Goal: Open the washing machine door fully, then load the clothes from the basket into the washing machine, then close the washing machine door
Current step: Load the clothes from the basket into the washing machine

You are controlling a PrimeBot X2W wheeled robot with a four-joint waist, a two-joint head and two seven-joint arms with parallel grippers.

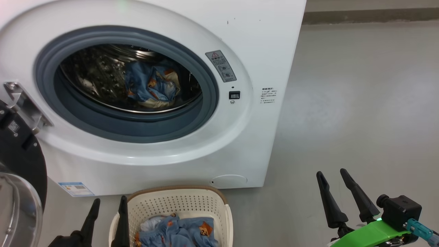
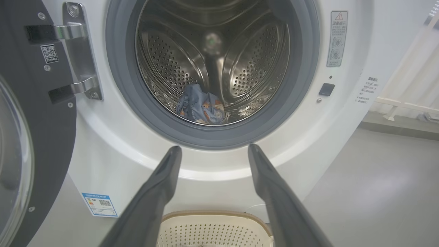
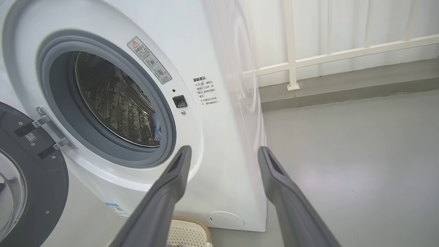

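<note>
Two bunches of clothes (image 1: 178, 232) are what you see. One lies low in the basket (image 1: 178, 202), and one is already inside the drum (image 1: 96, 75) of the washing machine (image 1: 267, 51). The washing machine door (image 1: 24, 161) hangs wide open on the left. So I think the loading is partly done, and the bunch in the basket comes next.

Look at where that bunch lies from your hands. The basket sits on the floor (image 1: 360, 103), near you, right in front of the washing machine and below the drum. Your left hand (image 1: 109, 199) is just beside the basket's left wall, with one finger close against it. I cannot tell if it touches. Your right hand (image 1: 332, 172) is off to the right, well apart from the basket. So the left hand is the nearer one. The clothes lie to its right and lower down, inside the basket.

Both hands are spread wide and hold nothing.

The bunch is a soft lump with no clear long side, and its near part is cut off from view. You would need to go right, over the top edge of the basket, then down. Take care there: a finger could catch that edge and tip the basket.
</note>
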